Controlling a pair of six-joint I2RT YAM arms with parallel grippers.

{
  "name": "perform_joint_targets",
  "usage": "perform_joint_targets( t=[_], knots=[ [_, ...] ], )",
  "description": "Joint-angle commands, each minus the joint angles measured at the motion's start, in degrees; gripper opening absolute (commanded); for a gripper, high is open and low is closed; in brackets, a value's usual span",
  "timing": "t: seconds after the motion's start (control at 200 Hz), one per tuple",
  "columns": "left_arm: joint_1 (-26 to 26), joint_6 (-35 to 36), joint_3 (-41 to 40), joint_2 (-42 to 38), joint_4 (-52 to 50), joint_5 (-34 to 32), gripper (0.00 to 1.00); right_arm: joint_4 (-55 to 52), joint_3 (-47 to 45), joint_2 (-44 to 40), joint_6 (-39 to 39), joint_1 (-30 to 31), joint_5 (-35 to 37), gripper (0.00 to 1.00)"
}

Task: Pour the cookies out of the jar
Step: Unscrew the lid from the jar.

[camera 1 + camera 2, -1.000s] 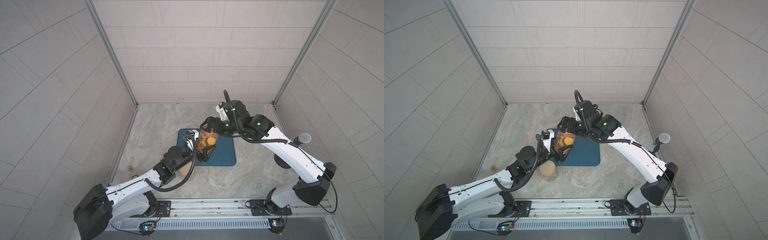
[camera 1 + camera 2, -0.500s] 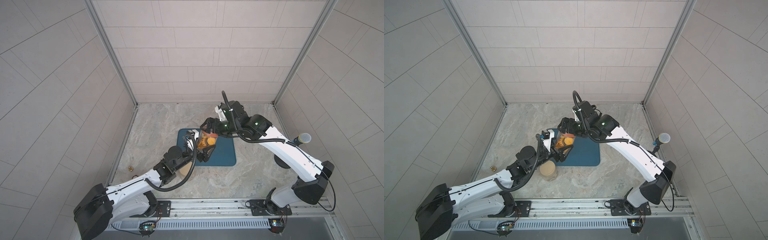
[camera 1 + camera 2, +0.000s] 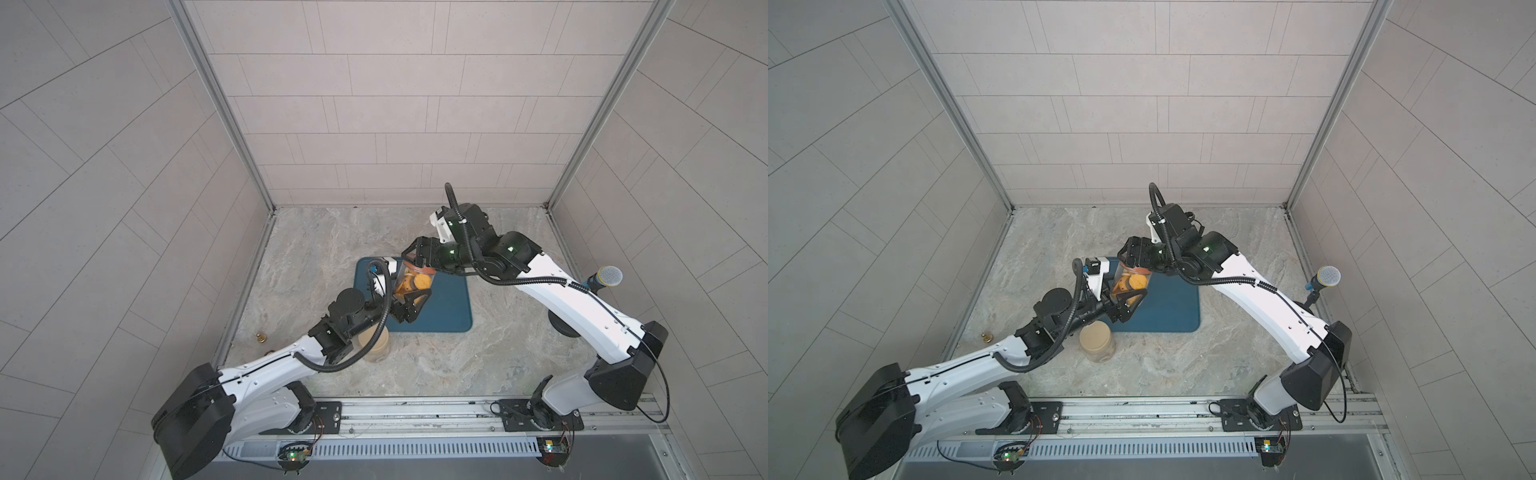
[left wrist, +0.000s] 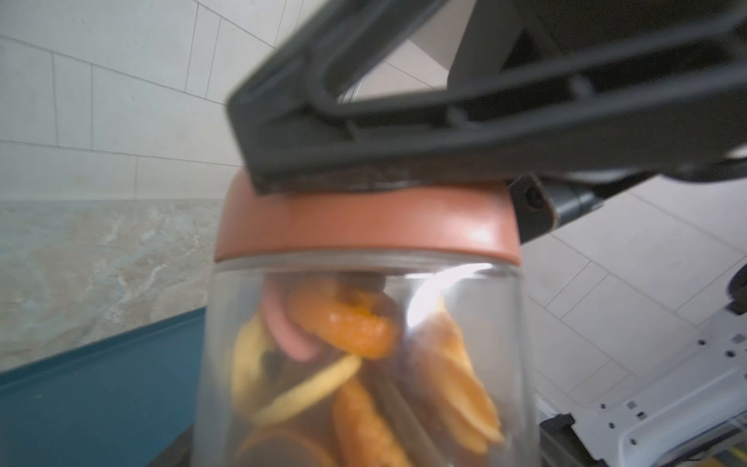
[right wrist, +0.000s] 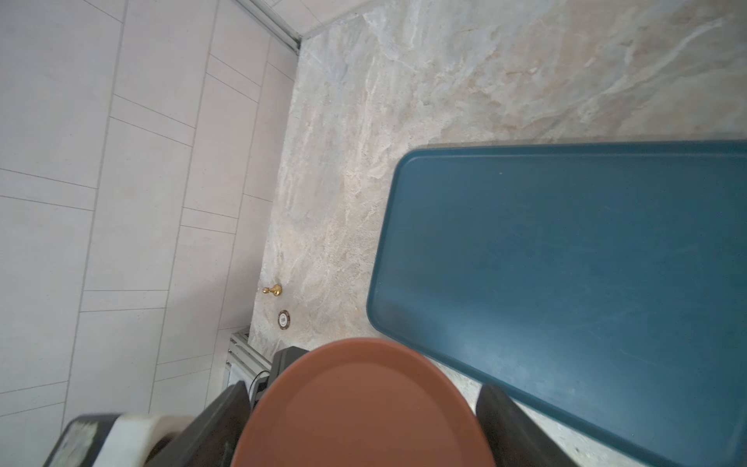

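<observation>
Many cookies (image 4: 343,323) fill the jar (image 4: 226,307); right claw (image 5: 364,390) grips its lid (image 4: 364,226).

We see the left jaws clamped round a jar (image 3: 1124,291) of orange cookies (image 3: 1137,282), held over the left edge of the blue tray (image 3: 1171,311), while the right jaws sit on its brown lid (image 3: 1136,270). A tan-lidded jar (image 3: 1096,341) stands on the counter (image 3: 1183,365) just beside the tray's near corner, and a microphone (image 3: 1328,277) stands far right.

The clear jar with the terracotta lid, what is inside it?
Inside the jar are cookies: mostly orange-yellow, one pink, some dark. The lid covers its mouth, and the jar's bottom lies outside the left wrist view, so their number cannot be told.
</observation>
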Motion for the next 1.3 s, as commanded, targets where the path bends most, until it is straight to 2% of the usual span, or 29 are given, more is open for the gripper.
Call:
perform_joint_targets(
  t=[0.0, 0.06, 0.11, 0.155, 0.235, 0.255, 0.345, 0.36, 0.38, 0.43, 0.53, 0.54, 0.555, 0.57, 0.665, 0.741, 0.841, 0.981, 1.056, 1.151, 1.296],
  knots=[
    [5.2, -17.1, 1.7, 1.1, 26.3, 8.7, 0.0, 6.2, -4.8, -3.0, -3.3, -1.8, -16.2, 0.0],
    [6.7, -22.2, 1.8, 3.3, 32.5, 12.4, 0.0, 12.8, -7.8, -4.8, -1.8, -3.1, -21.6, 0.0],
    [7.0, -23.9, 2.9, 4.2, 32.6, 15.4, 0.0, 17.0, -9.1, -5.7, -0.2, -3.8, -24.7, 0.0],
    [6.9, -24.2, 3.6, 4.6, 32.6, 17.6, 0.0, 18.1, -8.9, -6.0, 0.2, -3.8, -25.6, 0.0],
    [7.0, -23.7, 3.4, 4.6, 32.5, 17.1, 0.0, 16.1, -7.5, -5.8, -0.5, -3.8, -25.0, 0.0],
    [7.0, -23.2, 3.2, 4.4, 32.2, 16.5, 0.0, 15.0, -7.0, -5.7, -1.0, -3.8, -24.6, 0.08],
    [7.0, -18.4, 3.2, 2.5, 25.4, 14.3, 0.0, 4.0, -2.5, -5.3, -5.0, -3.7, -17.1, 0.66],
    [7.0, -17.3, 3.4, 2.1, 23.7, 13.9, 0.0, 2.8, -1.4, -5.1, -5.9, -3.7, -15.3, 0.73],
    [6.8, -15.6, 3.6, 1.5, 21.3, 13.5, 0.0, -0.2, 0.0, -4.9, -6.7, -3.7, -12.7, 0.77],
    [5.6, -8.8, 4.7, -0.5, 12.8, 11.6, 0.0, -7.5, 3.3, -4.0, -7.7, -3.9, -6.1, 0.79],
    [0.1, 8.0, 5.8, -6.2, -3.8, 2.5, 0.0, -19.2, 11.5, -1.0, -9.1, -3.8, 1.6, 0.84],
    [-0.4, 9.5, 6.0, -6.6, -5.2, 1.3, 0.0, -19.8, 12.2, -0.9, -9.1, -3.8, 2.2, 0.87],
    [-1.1, 11.2, 6.3, -7.1, -7.1, -0.1, 0.0, -20.7, 12.9, -0.8, -9.0, -3.8, 2.9, 0.96],
    [-1.5, 12.8, 6.6, -7.4, -8.9, -1.6, 0.0, -21.5, 13.5, -0.6, -9.0, -3.8, 3.8, 0.99],
    [-2.1, 16.0, 7.9, -7.9, -15.1, -7.9, 0.0, -22.9, 15.8, -1.3, -7.8, -3.7, 6.3, 1.0],
    [-2.7, 17.3, 7.8, -8.1, -16.0, -11.6, 0.0, -22.9, 15.8, -2.2, -5.2, -3.4, 8.0, 1.0],
    [-5.5, 22.0, 7.7, -8.2, -16.7, -19.7, 0.0, -22.2, 13.9, -3.5, -1.5, -3.0, 9.5, 0.99],
    [-9.7, 30.2, 8.3, -7.0, -16.8, -36.2, 0.0, -20.6, 12.0, -3.9, 1.7, -1.1, 9.9, 0.98],
    [-10.5, 31.2, 8.4, -6.4, -16.4, -46.2, 0.0, -21.3, 12.9, -2.8, 2.0, -0.4, 10.0, 0.97],
    [-10.5, 31.8, 7.0, -7.0, -14.2, -46.0, 0.0, -21.9, 14.2, -1.9, 2.7, 0.3, 10.6, 0.97],
    [-10.5, 29.3, 3.0, -10.3, -8.9, -33.4, 0.0, -19.9, 13.7, -1.6, 4.5, 1.4, 11.0, 0.97]
  ],
)
